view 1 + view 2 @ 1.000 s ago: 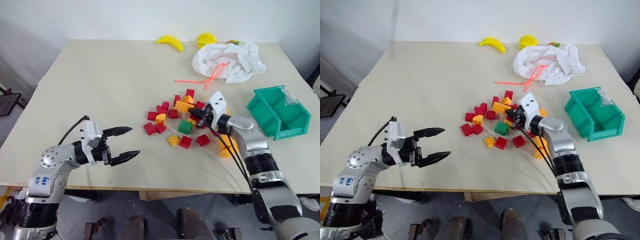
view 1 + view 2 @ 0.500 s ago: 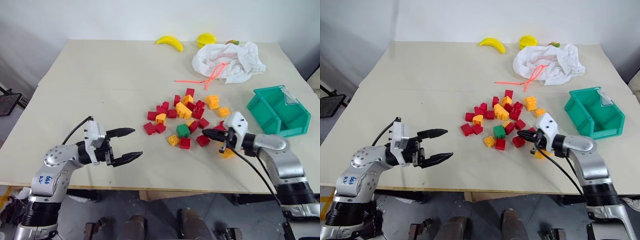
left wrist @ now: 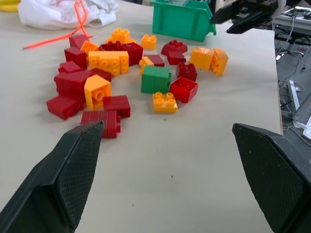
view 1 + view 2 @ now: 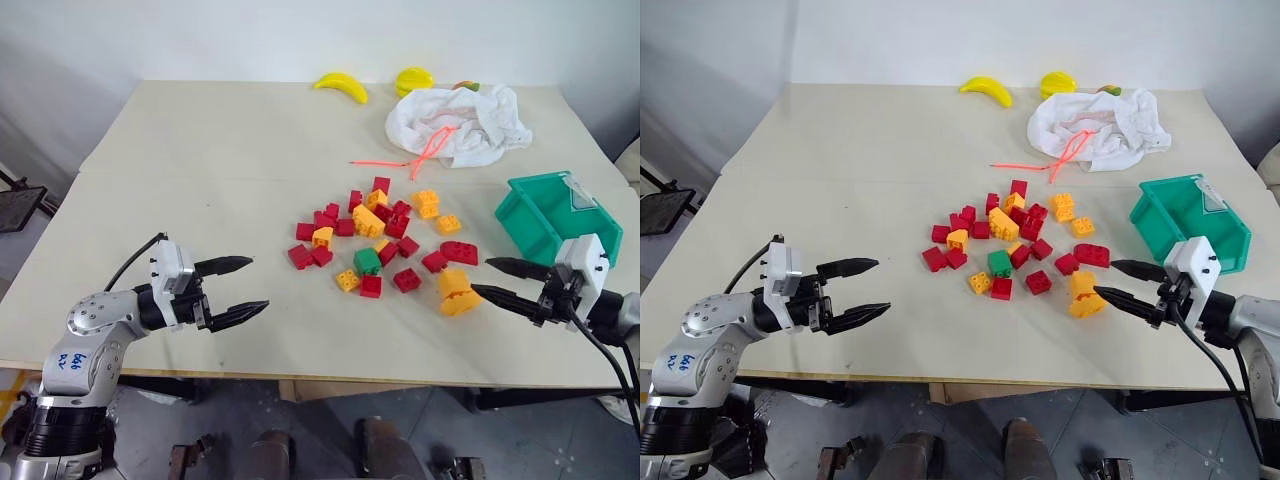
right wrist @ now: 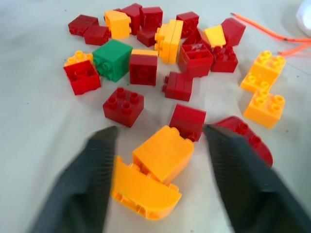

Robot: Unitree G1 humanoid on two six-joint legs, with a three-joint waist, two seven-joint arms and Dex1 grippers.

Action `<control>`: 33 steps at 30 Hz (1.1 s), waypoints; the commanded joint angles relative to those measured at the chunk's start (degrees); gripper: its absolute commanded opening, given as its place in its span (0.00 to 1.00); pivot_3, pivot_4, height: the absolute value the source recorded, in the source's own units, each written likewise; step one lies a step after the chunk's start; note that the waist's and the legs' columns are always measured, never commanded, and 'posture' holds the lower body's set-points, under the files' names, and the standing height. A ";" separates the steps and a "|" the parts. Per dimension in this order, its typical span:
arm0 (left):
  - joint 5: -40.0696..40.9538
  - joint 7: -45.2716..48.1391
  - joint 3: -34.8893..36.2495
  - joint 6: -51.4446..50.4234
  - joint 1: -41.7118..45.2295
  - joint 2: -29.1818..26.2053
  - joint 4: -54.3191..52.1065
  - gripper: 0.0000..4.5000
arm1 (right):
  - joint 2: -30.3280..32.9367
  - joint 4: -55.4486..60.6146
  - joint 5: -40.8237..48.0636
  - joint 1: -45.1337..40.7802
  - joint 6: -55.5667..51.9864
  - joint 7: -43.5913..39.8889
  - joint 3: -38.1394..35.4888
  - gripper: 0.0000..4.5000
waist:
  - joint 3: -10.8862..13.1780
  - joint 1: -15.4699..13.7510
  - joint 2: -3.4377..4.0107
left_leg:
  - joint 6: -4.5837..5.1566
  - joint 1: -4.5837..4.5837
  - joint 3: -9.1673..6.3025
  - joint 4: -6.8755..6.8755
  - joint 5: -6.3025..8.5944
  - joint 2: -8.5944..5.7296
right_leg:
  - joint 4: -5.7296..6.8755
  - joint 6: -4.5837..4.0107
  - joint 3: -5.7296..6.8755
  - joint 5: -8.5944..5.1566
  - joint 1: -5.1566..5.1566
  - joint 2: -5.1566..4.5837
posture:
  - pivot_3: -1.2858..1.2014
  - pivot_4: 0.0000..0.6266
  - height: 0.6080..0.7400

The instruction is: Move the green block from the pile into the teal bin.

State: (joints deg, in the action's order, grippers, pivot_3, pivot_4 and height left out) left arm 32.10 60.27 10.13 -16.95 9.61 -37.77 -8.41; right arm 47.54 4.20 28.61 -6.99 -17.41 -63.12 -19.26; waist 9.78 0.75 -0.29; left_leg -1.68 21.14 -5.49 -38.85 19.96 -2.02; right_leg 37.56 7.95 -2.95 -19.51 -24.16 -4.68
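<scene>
L gripper (image 4: 238,290) hovers over the table (image 4: 200,180) near the front edge, left part; jaws apart, nothing between them, fingers aimed twd the pile. Well apart from any brick.

Pile (image 4: 375,235) sits abt mid-table, a bit right of centre: red + yellow-orange studded bricks, loosely scattered. Green block (image 4: 367,261) is in the pile's front part, resting on the table, w/ a red brick (image 4: 371,286) just in front of it and a small yellow brick (image 4: 347,280) just beside its front-left. In the L wrist view the green block (image 3: 156,79) lies on its side, a red brick touching its side. Nothing grips it.

Toward the pile's right fringe: a curved red brick (image 4: 459,252) and, nearer the front edge, two yellow-orange pieces (image 4: 457,292) lying together, tipped over.

At the back edge: yellow banana (image 4: 340,85), a second yellow fruit (image 4: 412,78), and a crumpled white cloth (image 4: 457,122) w/ an orange string (image 4: 405,160) trailing twd the table's middle.

R gripper (image 4: 505,280) is near the front-right corner, jaws apart and empty, tips just beside the yellow-orange pieces, not touching as far as I can tell. The R wrist view has those pieces lying betw its two fingers' tips, green block (image 5: 112,59) farther off.

Teal bin (image 4: 553,218) sits by the right edge, just behind the R gripper; opening faces up; inside looks empty.
</scene>
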 commanded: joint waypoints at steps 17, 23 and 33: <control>0.55 -0.02 -2.55 -0.81 2.01 1.25 -2.17 1.00 | -9.79 -17.76 -21.71 -41.65 0.78 -6.32 40.14 1.00 | 0.00 0.82 0.01 | -0.03 0.20 -0.16 0.10 -0.01 -0.07 | -0.07 -0.05 0.21 0.04 -0.19 -0.09 | 0.52 0.24 1.00; 0.71 -0.27 -2.52 -0.94 1.89 1.38 -2.74 1.00 | -11.85 -34.60 -25.63 -50.18 11.51 -14.91 42.12 1.00 | 0.01 0.93 0.01 | -0.03 0.20 -0.15 0.10 -0.01 -0.07 | -0.07 -0.05 0.25 0.04 -0.21 -0.08 | 0.52 0.24 1.00; 0.96 -1.19 -1.88 -1.03 0.79 1.64 -3.92 1.00 | -18.38 -54.71 -31.95 -59.25 23.74 -19.57 42.90 1.00 | 0.01 1.27 0.01 | -0.07 0.20 -0.15 0.12 -0.03 -0.01 | -0.04 -0.06 0.28 0.04 -0.25 -0.08 | 0.52 0.24 1.00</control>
State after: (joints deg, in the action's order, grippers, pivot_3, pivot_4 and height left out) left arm 32.13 59.40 7.44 -18.25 10.71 -36.33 -10.44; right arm 29.81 -49.64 -2.57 -64.85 4.00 -81.95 24.04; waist 9.79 2.02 -0.27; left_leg -1.76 21.34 -5.65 -38.74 19.92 -2.03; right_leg 37.53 7.89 -2.66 -19.46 -24.42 -4.76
